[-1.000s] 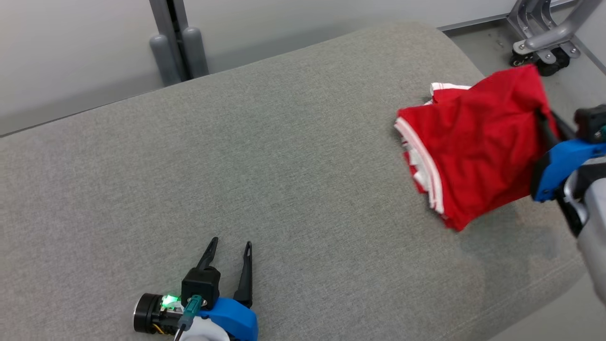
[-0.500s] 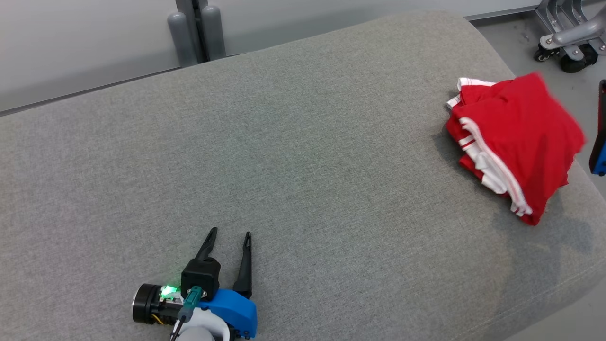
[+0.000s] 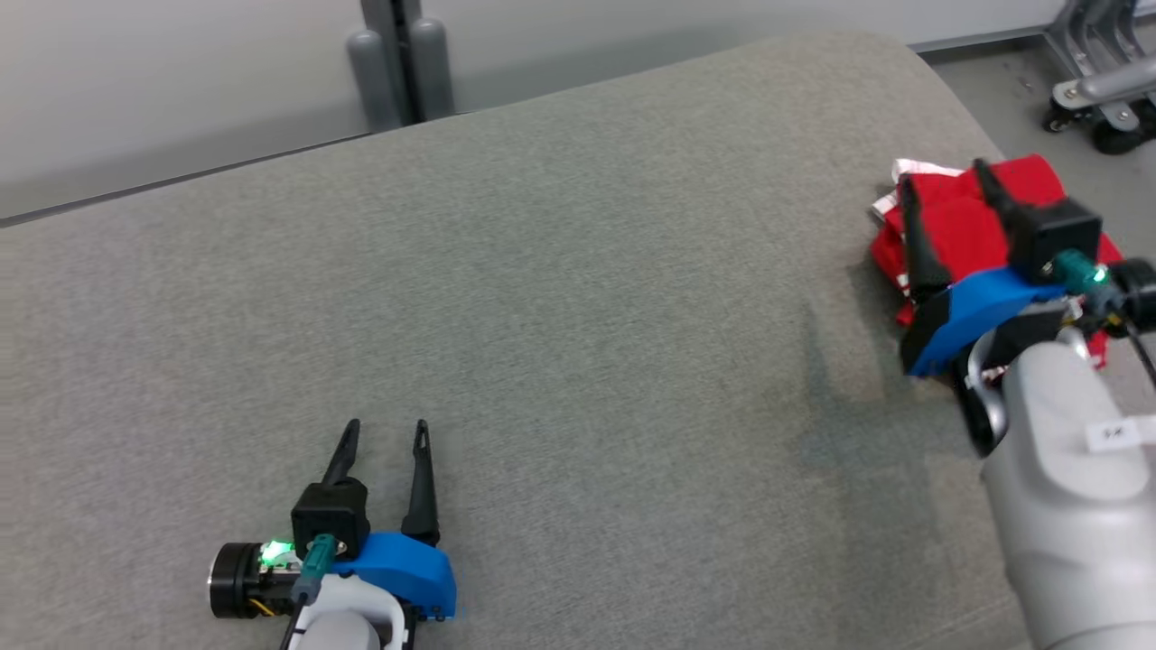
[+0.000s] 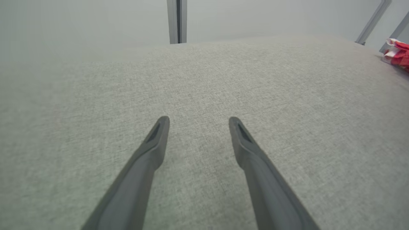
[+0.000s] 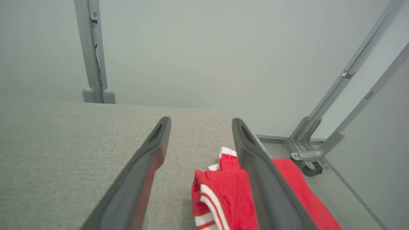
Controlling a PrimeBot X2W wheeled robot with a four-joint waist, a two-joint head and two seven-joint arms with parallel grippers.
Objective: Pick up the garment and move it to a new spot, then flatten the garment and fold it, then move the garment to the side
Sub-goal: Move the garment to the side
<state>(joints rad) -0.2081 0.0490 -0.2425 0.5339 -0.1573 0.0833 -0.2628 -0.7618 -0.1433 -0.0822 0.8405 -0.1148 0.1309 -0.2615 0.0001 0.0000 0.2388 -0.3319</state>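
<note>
Now: garment (image 3: 953, 226), red with white stripes, lies in a folded heap at the far right edge of the grey surface (image 3: 578, 289). Right gripper (image 3: 943, 179) hangs over it, jaws spread wide, gripping nothing; can't tell whether they touch the cloth. Left gripper (image 3: 386, 424) sits low at near left over bare surface, well apart from the garment, jaws open, empty. Wheeled frame (image 3: 1097, 99) stands on the floor beyond the corner.

Small white label (image 3: 1113, 435) on right forearm (image 3: 1066, 506), print too blurred to read
</note>
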